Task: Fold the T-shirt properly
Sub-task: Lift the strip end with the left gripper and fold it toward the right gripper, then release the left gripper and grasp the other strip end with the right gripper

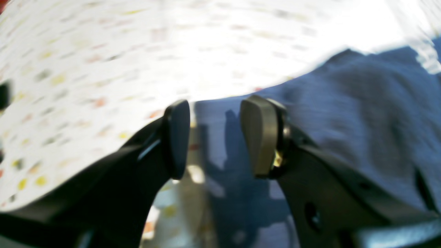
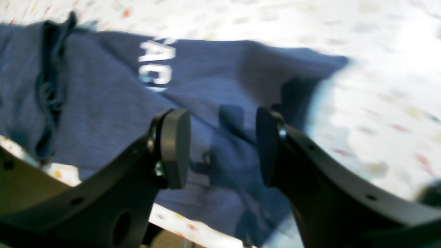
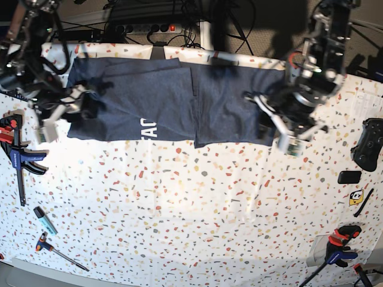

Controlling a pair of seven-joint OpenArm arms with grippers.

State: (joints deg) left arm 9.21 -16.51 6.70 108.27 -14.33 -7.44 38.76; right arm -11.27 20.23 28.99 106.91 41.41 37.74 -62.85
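Scattered around the speckled surface point(image 3: 197, 209): red-and-black clamp point(image 3: 17, 152) at the left edge, blue marker point(image 3: 45, 220) and small red-handled tool point(image 3: 60, 252) near the left front corner. Over on the right edge, black game controller point(image 3: 369, 143), small black block point(image 3: 349, 177), yellow-faced sticker point(image 3: 356, 197), and another clamp point(image 3: 335, 251) in the near right corner. Beyond the far edge, a power strip point(image 3: 146, 28) amid tangled cables. None of it lying on the cloth.

Stretched across the far part of the surface, the T-shirt point(image 3: 173, 101): dark heathered navy, spread flat as a wide band from left to right, one panel overlapping another along a vertical edge near the middle. Some bunching and a dark ridge of folded fabric at the left end, seen in the right wrist view.

White block letters on the left panel near its front edge, only partly legible: "AC" or similar, rest hidden or blurred.

Left end effector point(image 1: 215, 139) over the shirt's right end, fingers spread apart with cloth visible between them, pinching nothing. Right end effector point(image 2: 224, 148) at the shirt's left end, likewise spread wide above the blue fabric, gripping nothing. Both wrist views smeared with blur.
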